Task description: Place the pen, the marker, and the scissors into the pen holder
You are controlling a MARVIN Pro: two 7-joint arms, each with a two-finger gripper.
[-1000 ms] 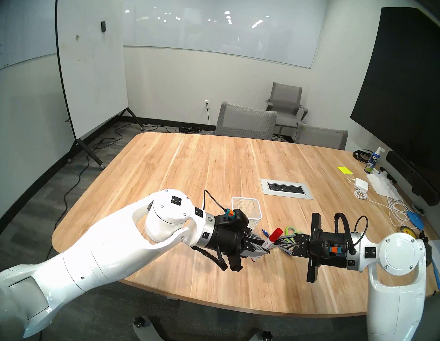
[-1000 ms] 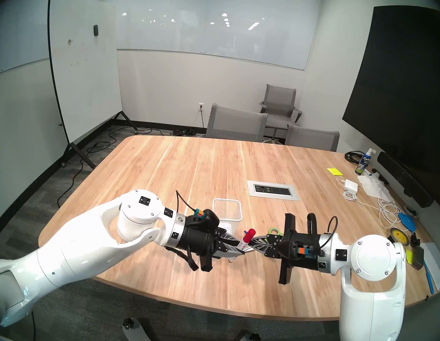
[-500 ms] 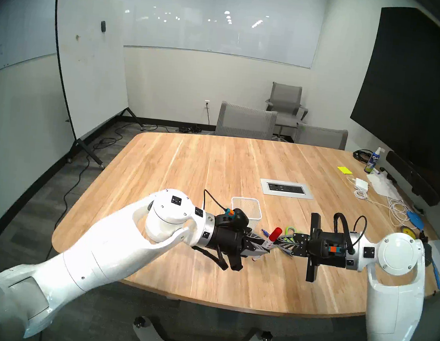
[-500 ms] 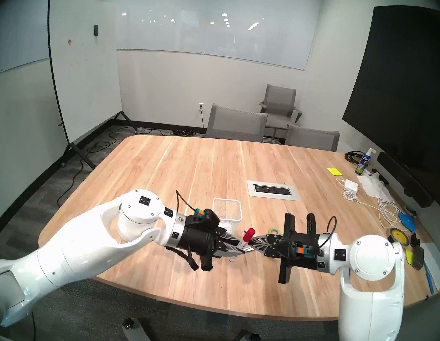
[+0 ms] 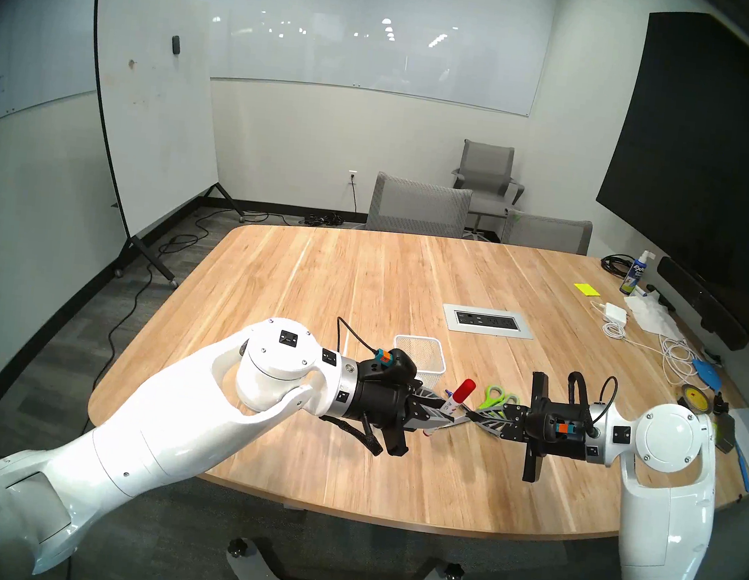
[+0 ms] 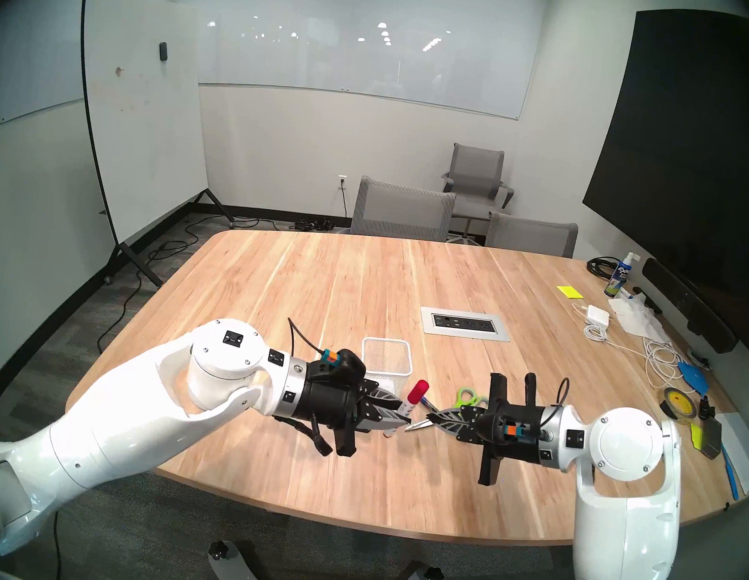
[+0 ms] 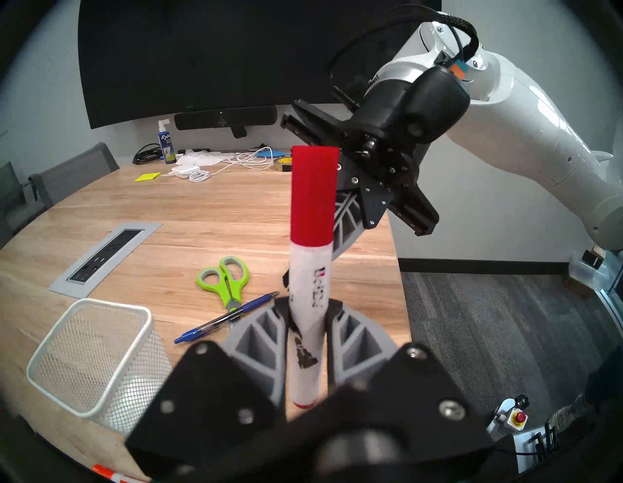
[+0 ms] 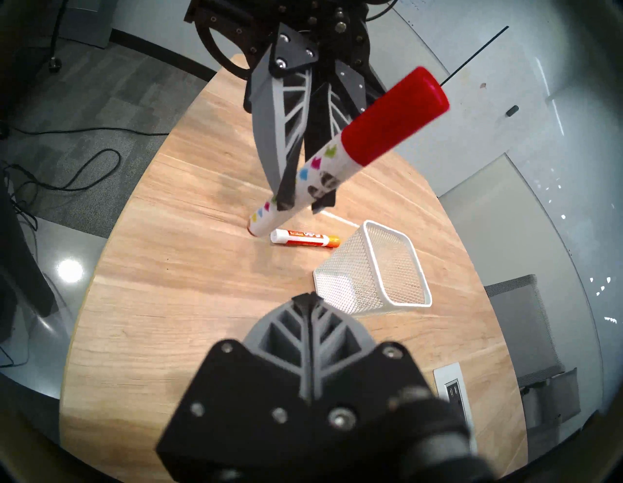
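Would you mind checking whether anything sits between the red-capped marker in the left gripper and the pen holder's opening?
Nothing visible does. The marker is clamped in the left gripper, and the pen holder stands empty and apart, its top uncovered.

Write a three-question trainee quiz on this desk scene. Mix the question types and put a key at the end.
1. True or false: the left tool is shut on the red-capped marker.
2. Multiple choice: where are the scissors?
A) inside the pen holder
B) flat on the table, blades meeting the blue pen
C) in the right tool
3. Fill in: the right tool is shut and holds ____.

Key:
1. True; the fingers clamp the white barrel, cap end up.
2. B; they lie beside the pen on the table; the pen holder is empty.
3. Nothing.
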